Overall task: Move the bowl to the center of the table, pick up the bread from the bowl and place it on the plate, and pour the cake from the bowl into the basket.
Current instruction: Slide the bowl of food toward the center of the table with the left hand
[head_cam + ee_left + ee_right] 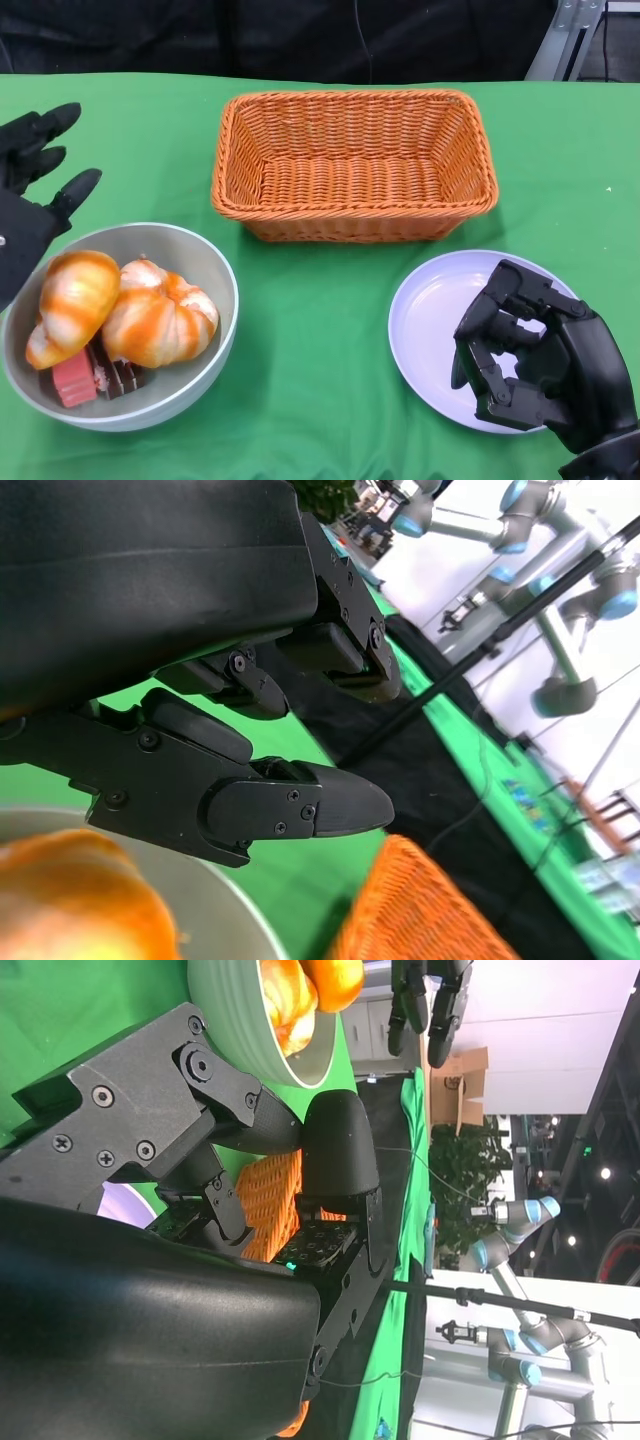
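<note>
The grey bowl (pixel 205 262) stands on the green table (pixel 320 400) at the robot's left, and inside it are two orange-striped bread rolls (pixel 120 305) lying on top of the cake pieces (pixel 92 378). The left hand (pixel 30 190) is beside the bowl's far-left rim with its fingers spread and nothing in them. The right hand (pixel 540 360) is over the white plate (pixel 425 320), fingers curled inward around nothing, and the wicker basket (pixel 355 165) stands behind, at the middle.
</note>
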